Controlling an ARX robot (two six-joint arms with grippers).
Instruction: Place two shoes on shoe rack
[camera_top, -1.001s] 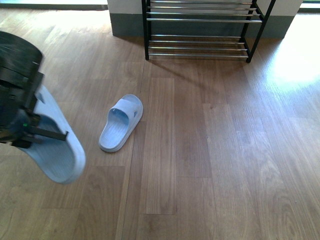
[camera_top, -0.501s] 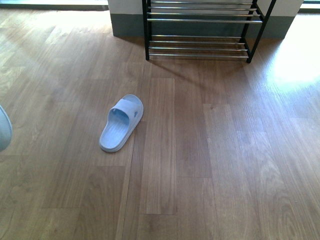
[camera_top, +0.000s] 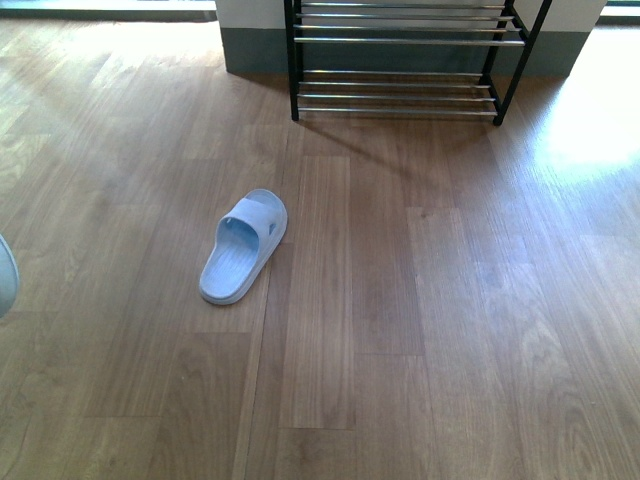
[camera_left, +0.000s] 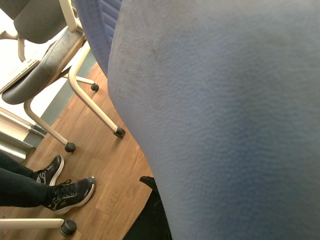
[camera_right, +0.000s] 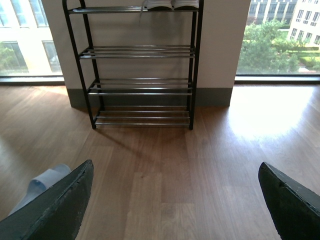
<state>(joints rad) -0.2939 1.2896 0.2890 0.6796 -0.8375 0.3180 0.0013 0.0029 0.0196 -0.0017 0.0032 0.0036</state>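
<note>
Slipper (camera_top: 243, 247) flat on floor (camera_top: 450, 330), well apart from shoe rack (camera_top: 400, 60).
Right gripper (camera_right: 175, 170) spread wide, empty; second slipper (camera_left: 225, 125) fills most of left wrist view, left gripper's hold cannot be told.

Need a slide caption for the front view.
One pale blue slipper lies sole-down on the wood floor, short of the black shoe rack.

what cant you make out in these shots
- front view: rack top cut off by the upper edge; one slide only a sliver at the left edge
- left wrist view: a slide's upper fills most of it, hiding all but part of one left jaw
- right wrist view: white items atop the rack cut by the edge
</note>
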